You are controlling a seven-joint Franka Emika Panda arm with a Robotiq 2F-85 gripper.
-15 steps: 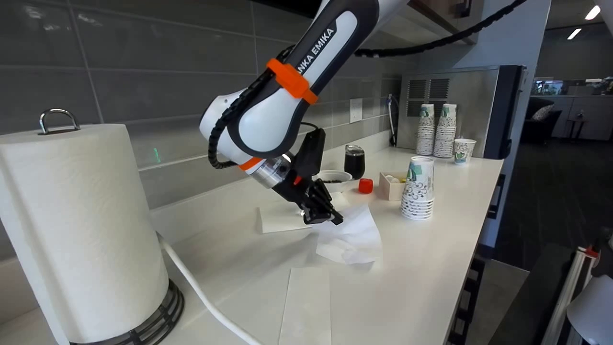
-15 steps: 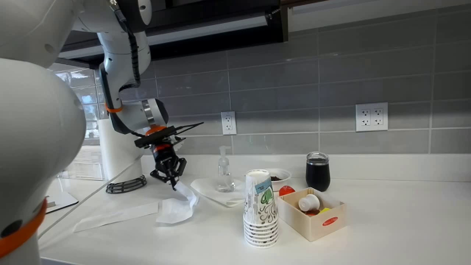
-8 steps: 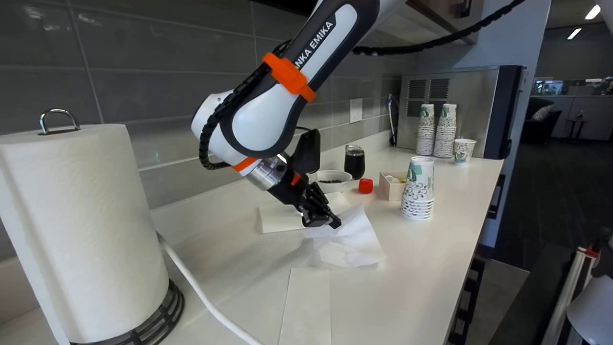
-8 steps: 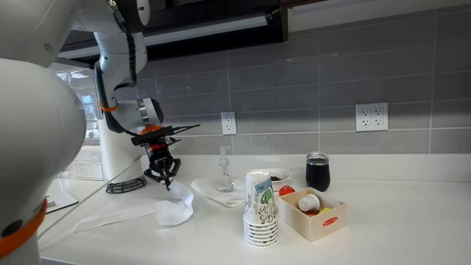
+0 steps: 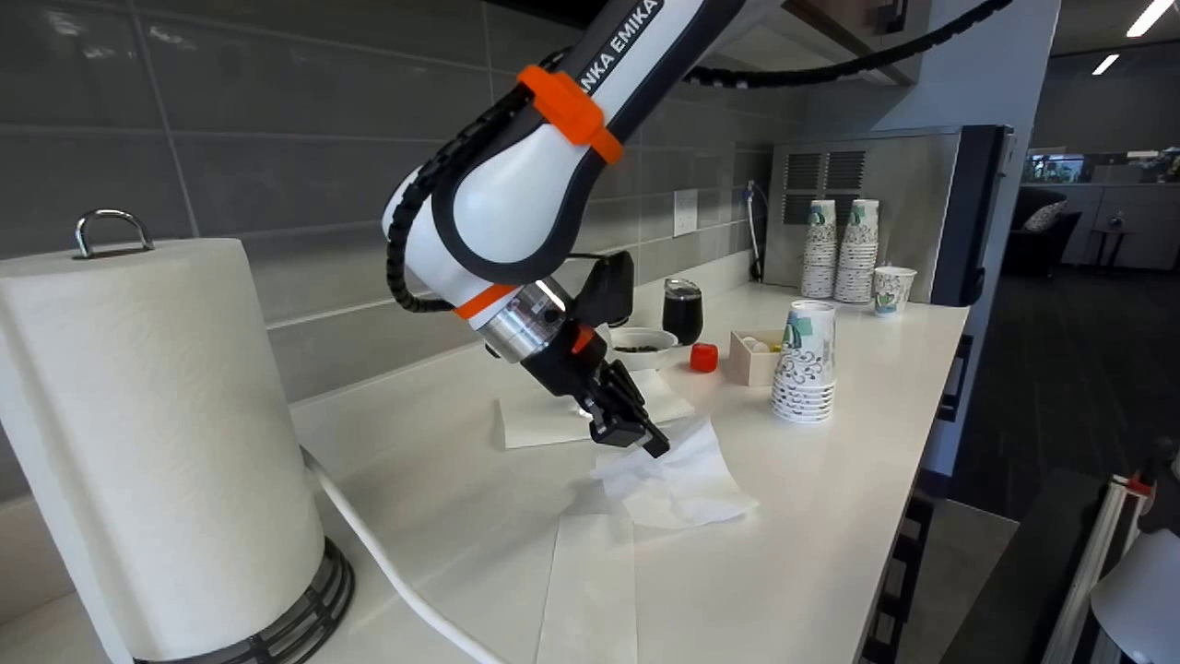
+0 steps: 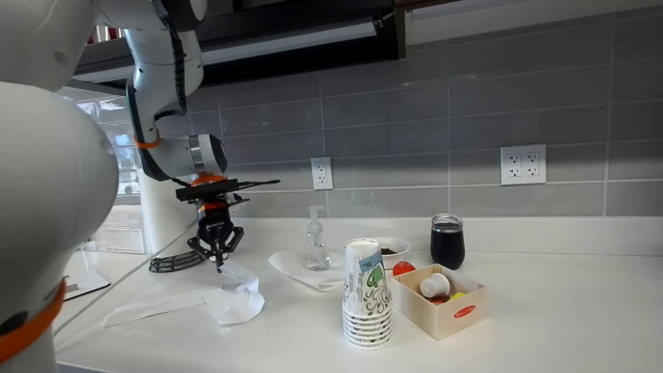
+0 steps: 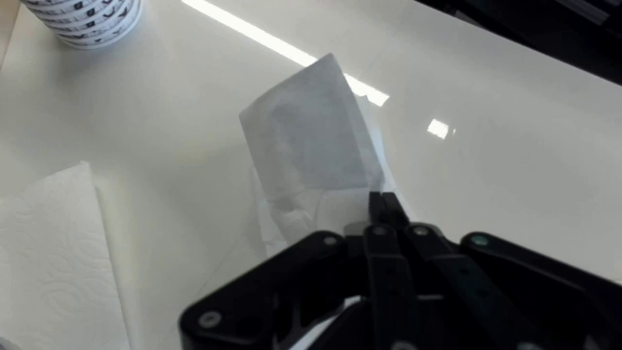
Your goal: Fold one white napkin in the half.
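While the gripper [image 7: 382, 197] is closed and pinches an edge of the white napkin [image 5: 687, 489], the rest of this napkin lies rumpled on the countertop [image 5: 793, 553]. Just beside it ends a strip of white paper [image 5: 590, 590]; whether they touch, I cannot tell. Near the napkin, but apart, stands a stack of paper cups [image 6: 368, 295], which in an exterior view hides part of the white bowl [image 6: 400, 258]. Next to this stack is a wooden box [image 6: 443, 318]. Toward the tiled wall [image 6: 383, 145], a pump bottle [image 6: 316, 246] stands on a paper towel sheet [image 6: 292, 267].
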